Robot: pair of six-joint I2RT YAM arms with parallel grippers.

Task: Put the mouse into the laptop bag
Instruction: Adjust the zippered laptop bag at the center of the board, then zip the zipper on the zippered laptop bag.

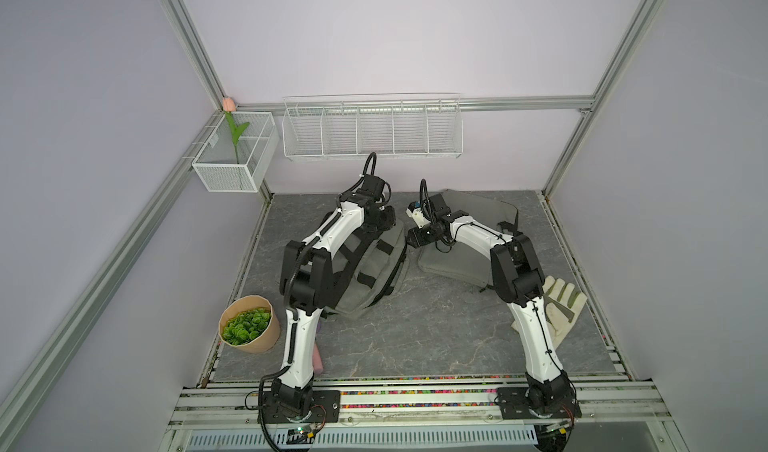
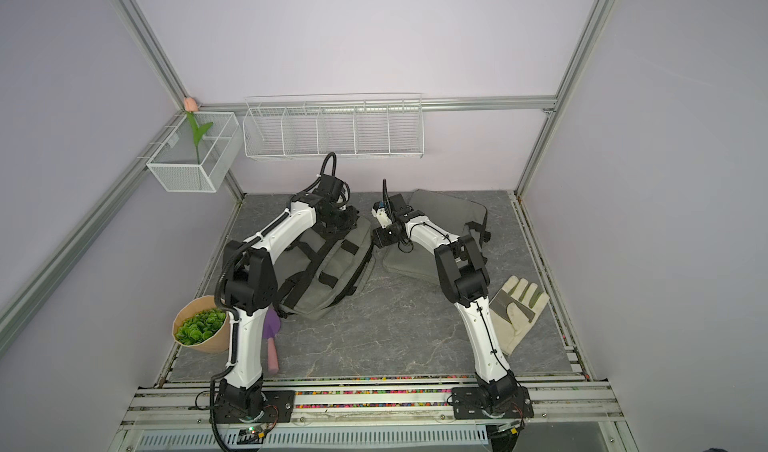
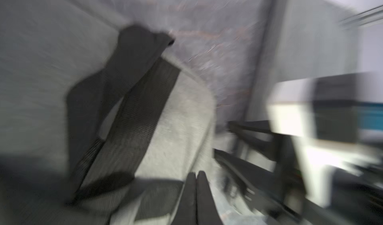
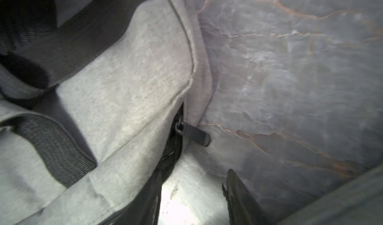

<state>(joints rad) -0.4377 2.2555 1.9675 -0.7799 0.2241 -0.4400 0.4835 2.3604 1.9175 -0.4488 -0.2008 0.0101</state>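
Observation:
The laptop bag is grey with black straps and lies on the table in both top views, partly under my left arm. No mouse shows in any view. My left gripper hangs shut and empty over the bag's far end; its wrist view is blurred. Beside the bag's right edge, my right gripper is open, nothing between its fingers, one finger against the grey cloth. The bag's black zipper pull lies on the table just ahead of the jaws.
A second flat grey case lies under my right arm. A white work glove is at the right edge. At the left stand a potted green plant and a purple trowel. White wire baskets hang on the back wall.

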